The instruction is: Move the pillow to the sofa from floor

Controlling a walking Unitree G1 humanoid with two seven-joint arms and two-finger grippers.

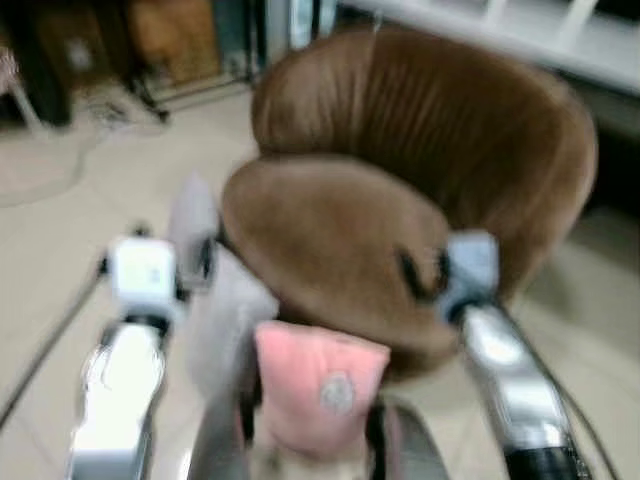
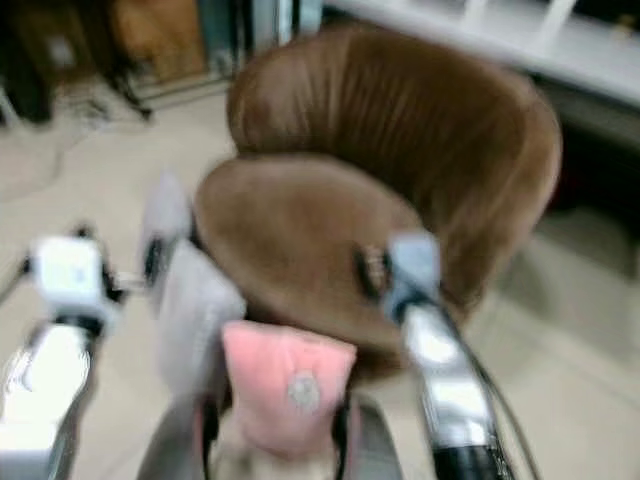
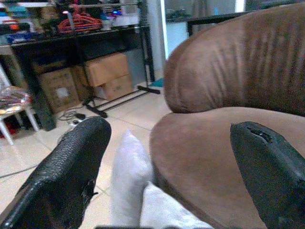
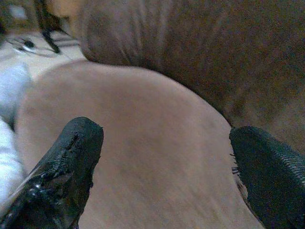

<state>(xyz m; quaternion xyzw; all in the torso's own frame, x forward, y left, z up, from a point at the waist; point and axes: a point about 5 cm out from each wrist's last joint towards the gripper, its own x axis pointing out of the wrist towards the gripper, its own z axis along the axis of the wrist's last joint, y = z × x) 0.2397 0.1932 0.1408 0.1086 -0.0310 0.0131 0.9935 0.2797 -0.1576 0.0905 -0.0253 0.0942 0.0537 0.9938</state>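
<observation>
A pale grey pillow (image 1: 215, 310) stands on the tiled floor, leaning against the left front of the brown round sofa chair (image 1: 400, 150). My left gripper (image 1: 200, 260) hovers just above the pillow's top edge, open and holding nothing. In the left wrist view the pillow (image 3: 131, 176) lies low between the fingers (image 3: 71, 167). My right gripper (image 1: 420, 272) is over the right part of the seat cushion (image 4: 143, 143), open and holding nothing. The head views are blurred.
A pink fabric piece (image 1: 315, 385) sits close to my body at the bottom of the view. Cardboard boxes (image 3: 102, 71) and a black rack (image 3: 71, 43) stand behind on the left. Cables (image 1: 60, 160) trail on the floor. A white shelf (image 1: 560, 30) runs behind the chair.
</observation>
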